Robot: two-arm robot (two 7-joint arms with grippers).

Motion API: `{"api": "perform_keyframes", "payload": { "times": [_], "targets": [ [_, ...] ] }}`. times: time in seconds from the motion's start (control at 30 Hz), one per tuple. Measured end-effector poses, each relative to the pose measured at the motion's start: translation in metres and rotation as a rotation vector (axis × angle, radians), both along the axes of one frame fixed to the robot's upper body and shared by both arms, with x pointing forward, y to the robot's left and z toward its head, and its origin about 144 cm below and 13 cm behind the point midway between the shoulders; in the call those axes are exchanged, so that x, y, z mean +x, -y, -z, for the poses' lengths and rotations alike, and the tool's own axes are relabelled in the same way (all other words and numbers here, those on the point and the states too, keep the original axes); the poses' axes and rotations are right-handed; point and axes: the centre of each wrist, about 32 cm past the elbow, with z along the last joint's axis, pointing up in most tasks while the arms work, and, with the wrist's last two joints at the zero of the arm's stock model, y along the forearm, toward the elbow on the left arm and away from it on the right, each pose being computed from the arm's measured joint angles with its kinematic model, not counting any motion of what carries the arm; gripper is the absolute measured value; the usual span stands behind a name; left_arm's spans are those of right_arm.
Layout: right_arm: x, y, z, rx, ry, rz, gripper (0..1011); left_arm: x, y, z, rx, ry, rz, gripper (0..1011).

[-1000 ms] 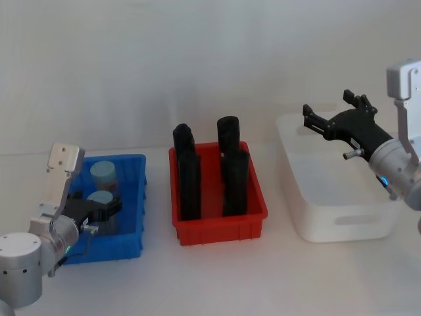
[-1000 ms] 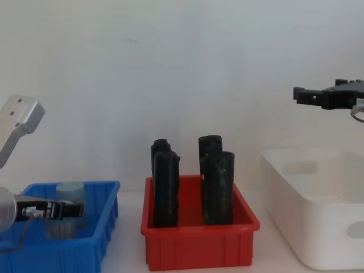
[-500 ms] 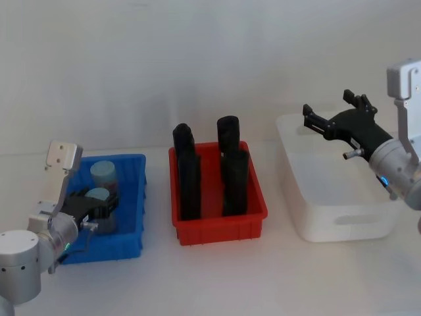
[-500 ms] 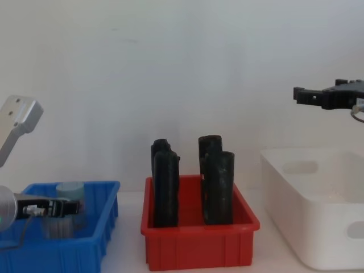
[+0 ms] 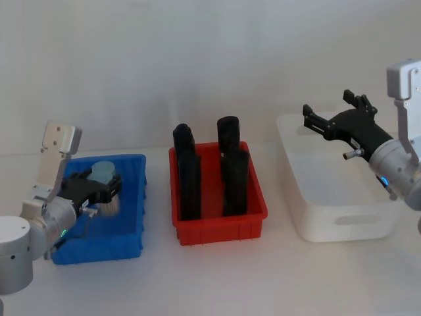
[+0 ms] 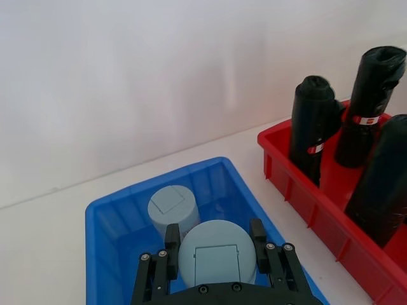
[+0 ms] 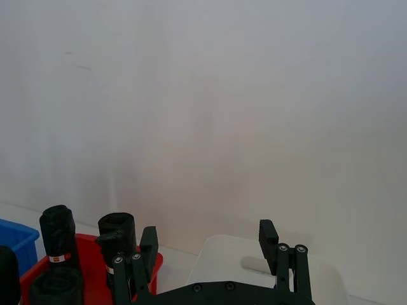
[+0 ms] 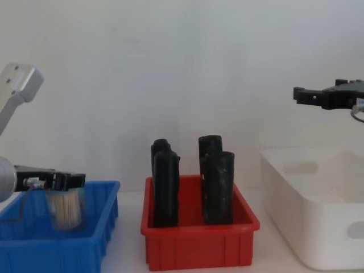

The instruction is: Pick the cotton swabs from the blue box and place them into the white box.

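Small labels [image 6: 364, 119] on the black cylinders [image 6: 316, 121] are unreadable.

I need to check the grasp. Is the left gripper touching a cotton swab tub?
Touching. In the left wrist view the left gripper has its fingers pressed on both sides of the nearer cotton swab tub, no gap visible.

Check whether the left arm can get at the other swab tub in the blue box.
Probably not yet: the left gripper is shut on one swab tub. The other tub stands uncovered beyond it in the blue box.
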Motion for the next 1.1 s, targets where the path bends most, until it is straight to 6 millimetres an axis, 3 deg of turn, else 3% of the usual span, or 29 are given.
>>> {"api": "perform_keyframes", "payload": {
  "times": [0.63, 1.1],
  "targets": [
    [0.0, 0.0, 0.0, 0.0, 0.0, 0.0, 1002, -0.021, 0.014, -0.062, 0.037, 0.072, 0.235, 670],
    [0.0, 0.0, 0.0, 0.0, 0.0, 0.0, 1001, -0.029, 0.035, -0.095, 0.05, 0.118, 0.446, 670]
  ]
}}
